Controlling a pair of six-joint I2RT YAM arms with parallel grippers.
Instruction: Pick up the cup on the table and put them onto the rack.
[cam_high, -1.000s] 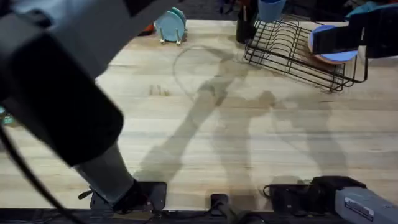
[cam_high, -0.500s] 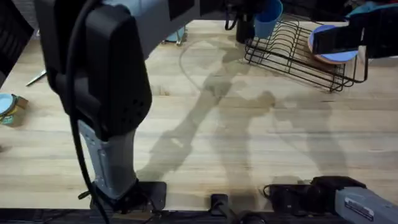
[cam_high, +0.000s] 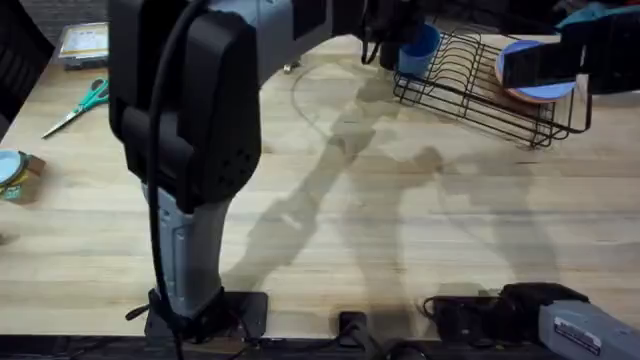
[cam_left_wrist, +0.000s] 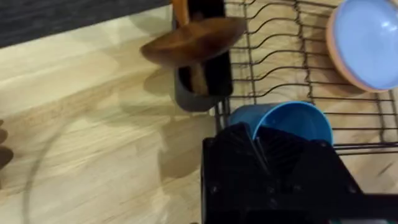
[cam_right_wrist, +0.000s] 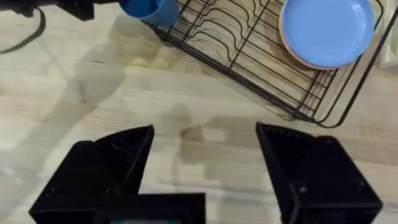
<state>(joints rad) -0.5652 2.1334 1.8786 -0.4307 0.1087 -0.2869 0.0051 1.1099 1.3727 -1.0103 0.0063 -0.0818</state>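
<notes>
The blue cup (cam_high: 417, 48) hangs at the left corner of the black wire rack (cam_high: 470, 90), at the table's far side. My left gripper (cam_high: 392, 30) is shut on it, with the arm stretched far across the table (cam_high: 400, 200). In the left wrist view the cup's open rim (cam_left_wrist: 283, 121) shows just past the black gripper (cam_left_wrist: 280, 143), over the rack's edge wires (cam_left_wrist: 273, 56). I cannot tell whether the cup rests on the rack. My right gripper (cam_right_wrist: 205, 134) stands open over bare wood in front of the rack (cam_right_wrist: 249, 56), and the cup (cam_right_wrist: 149, 9) is farther off.
A blue plate (cam_high: 535, 80) on an orange one leans in the rack's right end. A dark utensil holder with a wooden spoon (cam_left_wrist: 199, 43) stands by the rack's left corner. Green scissors (cam_high: 80, 100), a box (cam_high: 85, 40) and a small tin (cam_high: 15, 172) lie at the table's left.
My left arm has swung over, uncovering the table's left side. The cup has come nearer and lower, to the rack's left corner. The right arm has not moved.
</notes>
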